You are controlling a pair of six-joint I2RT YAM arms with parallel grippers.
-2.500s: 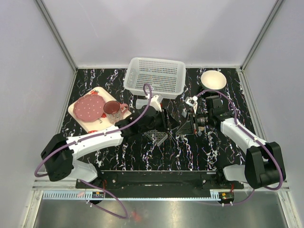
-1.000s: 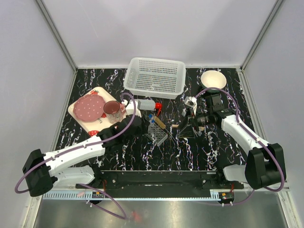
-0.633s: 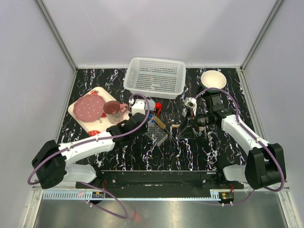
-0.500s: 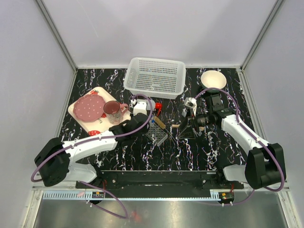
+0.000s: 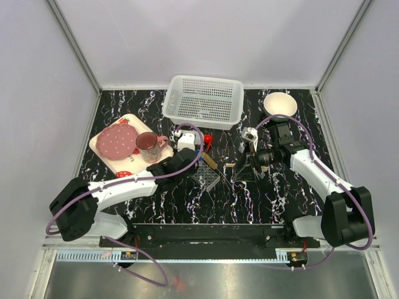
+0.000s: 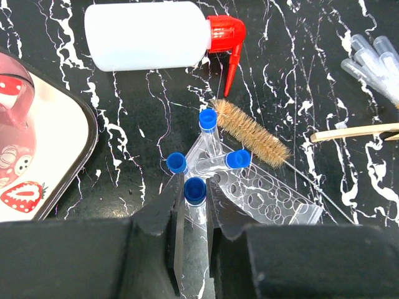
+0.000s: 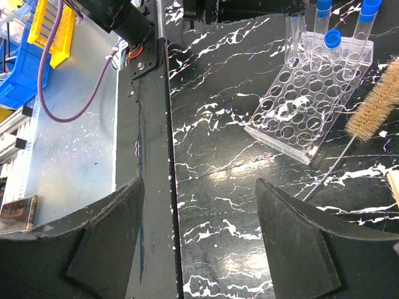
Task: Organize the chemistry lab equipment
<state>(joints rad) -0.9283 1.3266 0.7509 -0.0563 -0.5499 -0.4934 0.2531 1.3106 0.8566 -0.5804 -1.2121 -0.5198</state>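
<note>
My left gripper [image 6: 194, 198] is shut on a clear blue-capped test tube [image 6: 195, 187], held upright at the back left end of the clear plastic tube rack [image 6: 268, 196]. Three more blue-capped tubes [image 6: 207, 119] stand leaning in that rack. A white bottle with a red cap [image 6: 149, 36] lies beyond it. Clear pipettes [image 6: 374, 59] and a thin wooden stick [image 6: 355, 132] lie to the right. In the top view my left gripper [image 5: 197, 159] is over the rack [image 5: 209, 177]. My right gripper [image 7: 199, 187] hangs open and empty, right of the rack [image 7: 312, 93].
A bristle brush [image 6: 252, 132] lies against the rack's far side. The strawberry-print tray [image 5: 100, 146] with a pink plate and mug [image 5: 148, 144] sits at the left. A white mesh basket [image 5: 204, 99] and a white bowl [image 5: 280, 104] stand at the back.
My left arm has moved leftward, from right of the rack to the rack's back left end. The right arm has barely moved.
</note>
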